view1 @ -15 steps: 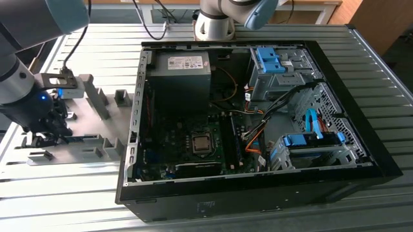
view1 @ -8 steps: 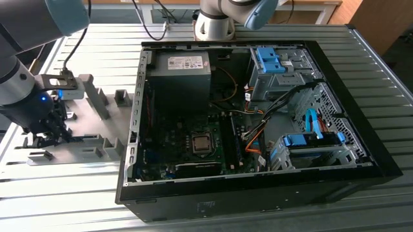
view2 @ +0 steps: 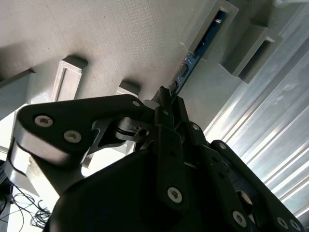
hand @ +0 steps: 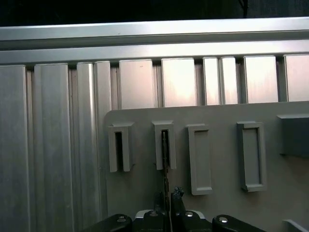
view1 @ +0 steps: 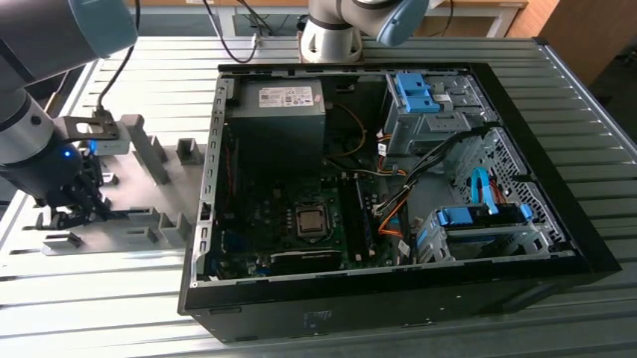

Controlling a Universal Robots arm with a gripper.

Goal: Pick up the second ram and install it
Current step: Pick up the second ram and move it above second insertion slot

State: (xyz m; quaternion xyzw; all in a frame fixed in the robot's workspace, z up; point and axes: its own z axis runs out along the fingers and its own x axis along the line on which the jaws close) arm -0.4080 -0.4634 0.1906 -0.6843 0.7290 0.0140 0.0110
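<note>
In the exterior view, the gripper [view1: 74, 214] hangs low over a grey holder plate [view1: 124, 179] on the slatted desk [view1: 557, 328], at the exterior view's left of the open computer case [view1: 398, 298]. In the second wrist view, the fingers [view2: 161, 99] are pressed together on the near end of the ram stick [view2: 193, 58], whose far end sits in the slot of a grey holder block [view2: 199, 30]. In the first wrist view, the stick [hand: 164, 162] shows edge-on, running from that block [hand: 157, 145] down between the fingertips of the gripper [hand: 167, 197].
</note>
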